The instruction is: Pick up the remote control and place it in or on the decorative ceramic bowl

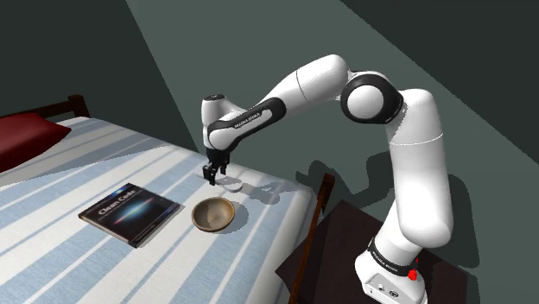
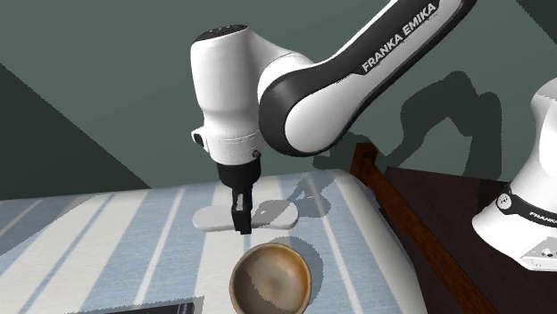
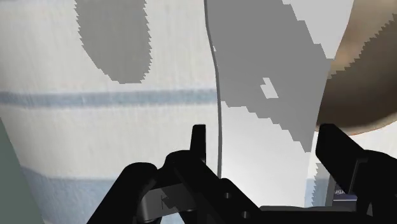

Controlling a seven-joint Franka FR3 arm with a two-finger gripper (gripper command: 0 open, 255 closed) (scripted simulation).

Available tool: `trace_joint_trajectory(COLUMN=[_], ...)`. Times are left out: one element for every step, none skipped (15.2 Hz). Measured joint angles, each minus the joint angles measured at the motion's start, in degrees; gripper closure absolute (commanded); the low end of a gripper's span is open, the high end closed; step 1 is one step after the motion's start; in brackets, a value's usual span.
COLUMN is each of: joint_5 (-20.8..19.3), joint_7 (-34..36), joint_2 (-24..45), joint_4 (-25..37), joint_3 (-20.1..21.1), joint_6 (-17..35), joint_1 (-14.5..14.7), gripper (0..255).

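The remote control is a flat, plain white slab lying on the blue-and-white striped bedcover. Just in front of it sits a round brown bowl, upright and empty; I also see the bowl in the second exterior view. My black gripper points straight down at the remote, with its tips at the cover. In the wrist view the gripper is open. Its fingers stand on either side of the grey-white remote, and a thin gap shows at one edge. The bowl's rim lies just beyond one finger.
A dark book lies on the cover to the shoulder view's left of the bowl. A red pillow is at the far left. The bed's wooden edge rail runs between the bed and the dark stand top.
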Motion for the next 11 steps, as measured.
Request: trace_joint_trajectory(joint_5=[0.0, -0.1, -0.1, -0.1, -0.1, -0.1, -0.2, -0.3, -0.3, -0.5, -0.7], joint_7=[1.1, 2.3, 3.2, 4.3, 5.3, 6.6, 7.8, 8.4, 8.7, 8.9, 9.2], joint_2=[-1.2, -1.4, -2.3, -3.4, -4.6, -6.0, -6.3, -6.3, -6.3, -6.0, -5.4], joint_4=[-1.6, -2.1, -3.6, -5.1, -7.0, -9.3, -9.6, -9.9, -10.5, -10.7, -10.7], joint_3=[0.3, 0.6, 0.8, 1.2, 1.4, 1.9, 2.2, 2.3, 2.3, 2.3, 2.2], joint_6=[0.4, 0.6, 1.1, 1.6, 2.3, 3.0, 3.1, 3.3, 3.8, 4.4, 5.0], joint_1=[0.7, 1.6, 2.2, 2.8, 3.4, 4.1, 5.0, 5.3, 5.5, 5.6, 5.8], gripper=[255, 255, 255, 255, 255, 255, 255, 255, 255, 255, 255])
